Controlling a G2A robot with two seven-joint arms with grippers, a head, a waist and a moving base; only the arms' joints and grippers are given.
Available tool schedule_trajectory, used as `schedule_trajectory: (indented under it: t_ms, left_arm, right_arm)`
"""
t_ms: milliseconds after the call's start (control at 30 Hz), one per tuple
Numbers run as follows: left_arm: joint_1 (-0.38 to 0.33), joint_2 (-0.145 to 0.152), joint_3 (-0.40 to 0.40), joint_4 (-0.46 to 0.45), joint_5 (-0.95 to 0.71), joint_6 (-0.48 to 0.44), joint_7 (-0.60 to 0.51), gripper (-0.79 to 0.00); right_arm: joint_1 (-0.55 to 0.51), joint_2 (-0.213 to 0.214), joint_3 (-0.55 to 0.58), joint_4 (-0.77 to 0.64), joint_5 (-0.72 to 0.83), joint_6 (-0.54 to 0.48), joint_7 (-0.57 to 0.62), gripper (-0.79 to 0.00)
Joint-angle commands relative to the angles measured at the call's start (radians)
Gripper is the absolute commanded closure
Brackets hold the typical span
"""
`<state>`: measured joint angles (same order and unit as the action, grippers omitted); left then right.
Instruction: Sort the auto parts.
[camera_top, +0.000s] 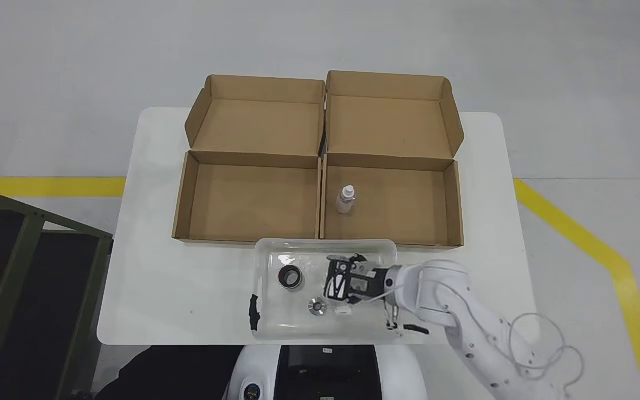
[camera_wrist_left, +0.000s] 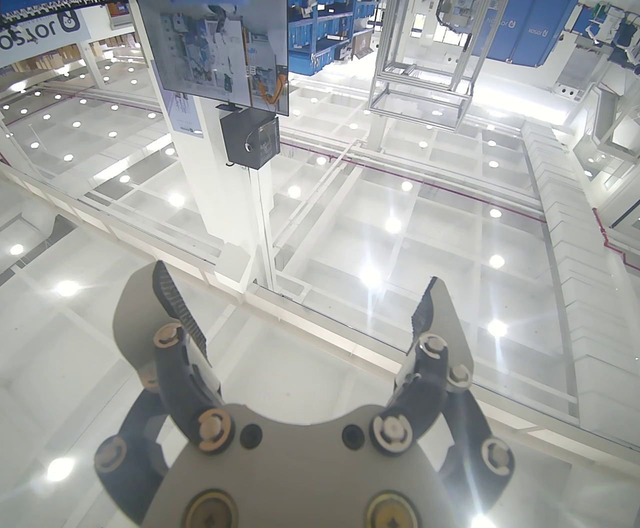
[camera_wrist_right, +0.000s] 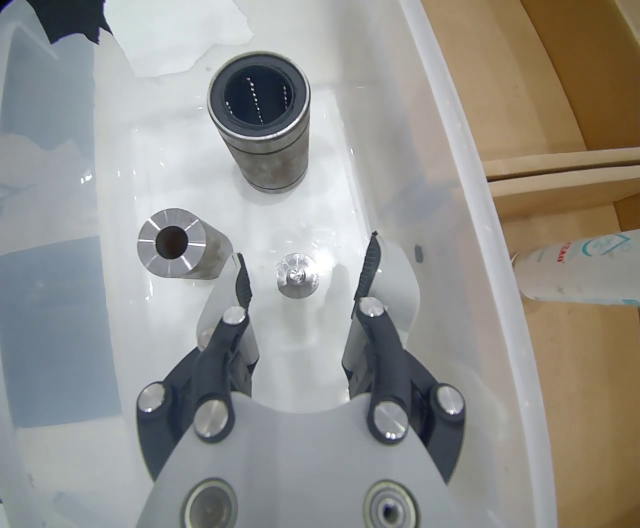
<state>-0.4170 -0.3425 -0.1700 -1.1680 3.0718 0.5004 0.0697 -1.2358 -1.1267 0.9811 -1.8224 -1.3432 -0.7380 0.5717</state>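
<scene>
The table (camera_top: 150, 280) holds two boxes (camera_top: 248, 200), one bottle (camera_top: 346, 199) in the right, and one bin (camera_top: 325, 241) at its near edge. Inside stand three, apart: bearing (camera_wrist_right: 260, 135), sleeve (camera_wrist_right: 175, 245), stud (camera_wrist_right: 297, 275). Right gripper (camera_wrist_right: 307, 248), wide and empty, straddles the stud; left gripper (camera_wrist_left: 295, 272) gapes empty.

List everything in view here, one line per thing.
White table: one, white, under everything else.
Brown cardboard boxes with open lids: two, brown, side by side at the table's far side; left box, right box.
Small white plastic bottle: one, white, in the right box near its left wall.
Clear plastic bin: one, transparent, in front of the boxes.
Large grey metal cylinder with a black lining: one, in the bin.
Silver metal cylinder with a centre hole: one, in the bin.
Small silver metal knob: one, in the bin.
Yellow floor tape: beside the table.
Right hand: open, over the knob.
Left hand: open, facing the ceiling.
</scene>
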Motion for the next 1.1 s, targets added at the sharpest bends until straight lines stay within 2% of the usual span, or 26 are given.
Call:
schedule_trajectory:
  t_ms: [0,333,400,433,500,533,800,1067]
  left_arm:
    - [0.0,0.0,0.0,0.0,0.0,0.0,0.0,-0.785]
    - [0.0,0.0,0.0,0.0,0.0,0.0,0.0,-0.785]
    - [0.0,0.0,0.0,0.0,0.0,0.0,0.0,-0.785]
    - [0.0,0.0,0.0,0.0,0.0,0.0,0.0,-0.785]
    - [0.0,0.0,0.0,0.0,0.0,0.0,0.0,-0.785]
    - [0.0,0.0,0.0,0.0,0.0,0.0,0.0,-0.785]
    - [0.0,0.0,0.0,0.0,0.0,0.0,0.0,-0.785]
    - [0.0,0.0,0.0,0.0,0.0,0.0,0.0,-0.785]
  right_arm:
    - [0.008,-0.001,-0.006,0.011,0.003,0.002,0.002,-0.357]
    - [0.031,-0.004,-0.03,0.045,0.01,0.002,0.008,-0.329]
    - [0.032,-0.004,-0.031,0.047,0.011,0.002,0.008,-0.268]
    - [0.032,-0.004,-0.031,0.048,0.012,0.002,0.008,-0.2]
    - [0.032,-0.003,-0.032,0.048,0.011,0.0,0.008,-0.015]
    - [0.031,-0.002,-0.031,0.047,0.011,-0.001,0.007,0.0]
    - [0.009,0.006,-0.015,-0.008,-0.004,-0.003,-0.006,0.0]
    - [-0.057,0.025,0.054,-0.134,0.007,-0.017,-0.085,0.0]
